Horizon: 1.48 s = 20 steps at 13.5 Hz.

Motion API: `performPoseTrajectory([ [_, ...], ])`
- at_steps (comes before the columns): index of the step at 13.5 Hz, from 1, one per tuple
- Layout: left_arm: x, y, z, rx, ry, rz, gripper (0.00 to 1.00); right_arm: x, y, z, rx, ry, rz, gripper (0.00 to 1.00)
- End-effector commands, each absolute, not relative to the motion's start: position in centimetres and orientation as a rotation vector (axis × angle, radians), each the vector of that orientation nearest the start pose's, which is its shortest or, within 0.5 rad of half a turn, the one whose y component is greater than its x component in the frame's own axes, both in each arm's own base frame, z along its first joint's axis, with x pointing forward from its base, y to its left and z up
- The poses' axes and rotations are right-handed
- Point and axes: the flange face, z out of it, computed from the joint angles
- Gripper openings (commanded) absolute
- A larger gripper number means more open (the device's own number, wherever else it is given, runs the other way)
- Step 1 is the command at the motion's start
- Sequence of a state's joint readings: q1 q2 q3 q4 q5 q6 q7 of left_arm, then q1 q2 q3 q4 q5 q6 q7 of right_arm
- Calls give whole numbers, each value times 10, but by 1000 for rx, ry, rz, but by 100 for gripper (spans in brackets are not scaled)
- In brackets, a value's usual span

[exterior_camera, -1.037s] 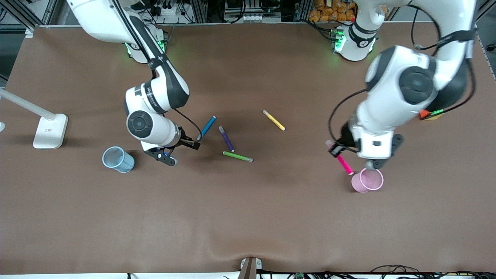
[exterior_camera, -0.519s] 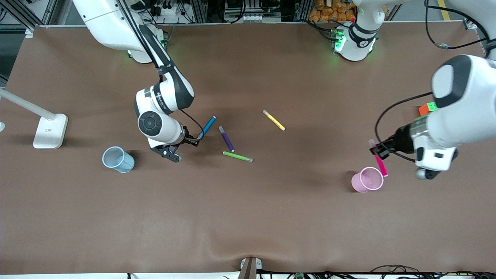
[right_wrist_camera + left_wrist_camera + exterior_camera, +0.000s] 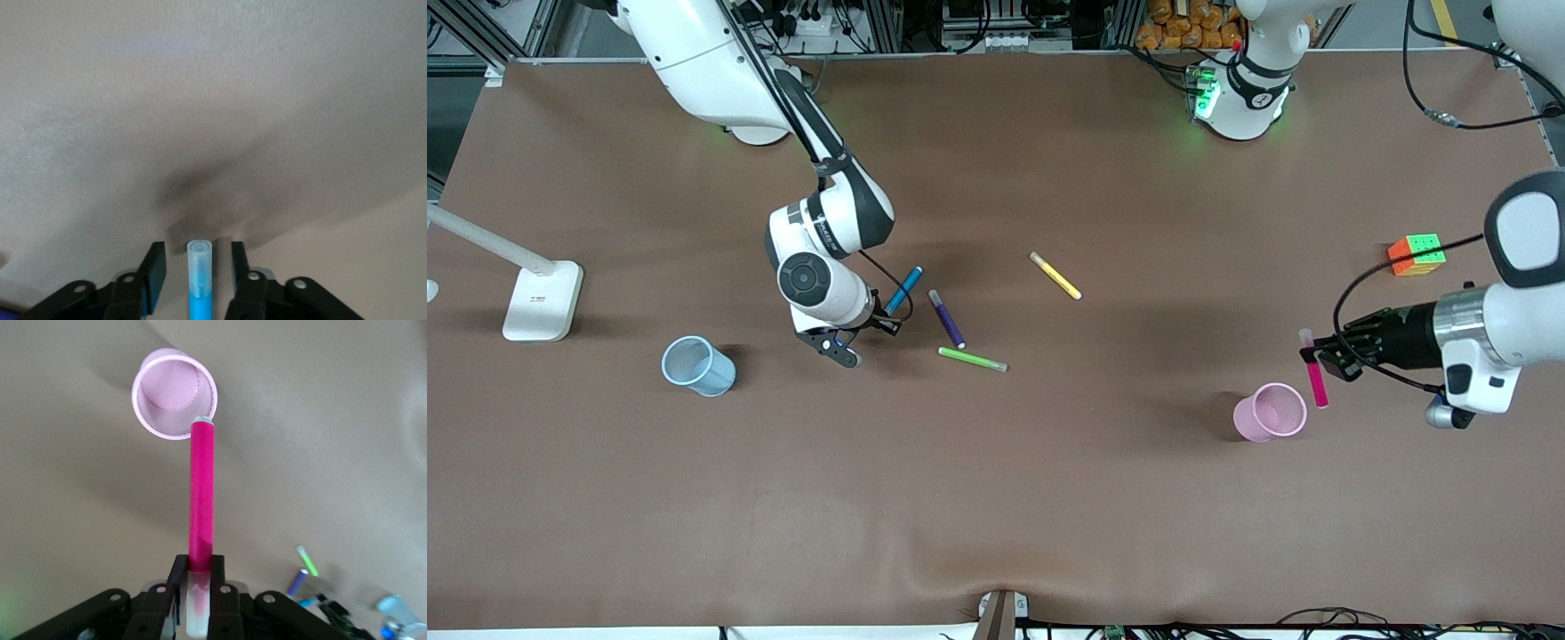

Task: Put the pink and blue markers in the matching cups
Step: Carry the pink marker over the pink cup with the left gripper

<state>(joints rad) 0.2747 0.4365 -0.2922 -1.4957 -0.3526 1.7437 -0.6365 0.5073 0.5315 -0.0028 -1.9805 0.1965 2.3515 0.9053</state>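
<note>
Left gripper (image 3: 1319, 354) clamping pink marker (image 3: 1314, 373) by pale end, barrel hanging just beside pink cup (image 3: 1272, 412), toward left arm's end. Right gripper (image 3: 192, 275) part open, straddling blue marker (image 3: 903, 288) lengthwise, not yet gripping. Blue cup (image 3: 696, 365) standing near, toward right arm's end.

At the bottom centre we see our right gripper (image 3: 198, 267) with its fingers (image 3: 155, 267) apart around a blue marker (image 3: 199, 283) above the brown table (image 3: 213, 100).

Blue marker's (image 3: 199, 280) lower barrel (cut off by right wrist view's edge)
</note>
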Motion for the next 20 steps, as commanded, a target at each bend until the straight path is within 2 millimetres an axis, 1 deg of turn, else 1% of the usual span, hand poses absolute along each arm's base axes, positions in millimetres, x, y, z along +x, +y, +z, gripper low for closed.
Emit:
performPoseTrajectory([
  [1, 672, -2, 393, -3276, -1330, 693, 0, 511, 300, 182, -2995, 908, 317, 40],
  [2, 674, -1, 381, -3269, -1351, 717, 0, 510, 301, 181, -2997, 906, 319, 34],
  [3, 675, -1, 372, -3263, -1363, 727, 0, 509, 300, 180, -2999, 909, 322, 15],
  [4, 677, 1, 361, -3255, -1376, 746, 0, 510, 299, 180, -2998, 912, 322, 0],
  [5, 678, 5, 347, -3241, -1397, 775, 0, 510, 299, 179, -2999, 910, 323, 0],
  [7, 682, 14, 330, -3227, -1455, 776, 0, 513, 294, 181, -2999, 914, 326, 0],
  [8, 683, 12, 326, -3231, -1477, 793, 0, 517, 294, 188, -2993, 908, 311, 0],
  [9, 685, 15, 318, -3231, -1505, 801, 0, 522, 294, 196, -2985, 906, 294, 0],
  [10, 686, 18, 312, -3226, -1528, 800, 0, 529, 296, 209, -2973, 898, 264, 0],
  [12, 687, 18, 304, -3224, -1554, 813, 0, 551, 292, 238, -2948, 898, 215, 0],
  [13, 687, 19, 298, -3222, -1567, 834, 0, 567, 285, 262, -2939, 899, 201, 0],
  [14, 687, 17, 297, -3221, -1567, 842, 0, 580, 279, 286, -2973, 844, 202, 0],
  [16, 687, 17, 293, -3217, -1570, 850, 0, 614, 253, 339, -3054, 773, 185, 0],
  [17, 687, 17, 293, -3217, -1570, 850, 18, 628, 239, 360, -3062, 745, 162, 0],
  [18, 687, 17, 291, -3214, -1570, 854, 42, 641, 224, 379, -3069, 689, 111, 0],
  [19, 687, 17, 290, -3213, -1570, 857, 70, 650, 210, 391, -3098, 587, 60, 0],
  [20, 687, 17, 290, -3213, -1566, 852, 100, 660, 193, 401, -3152, 446, -4, 0],
])
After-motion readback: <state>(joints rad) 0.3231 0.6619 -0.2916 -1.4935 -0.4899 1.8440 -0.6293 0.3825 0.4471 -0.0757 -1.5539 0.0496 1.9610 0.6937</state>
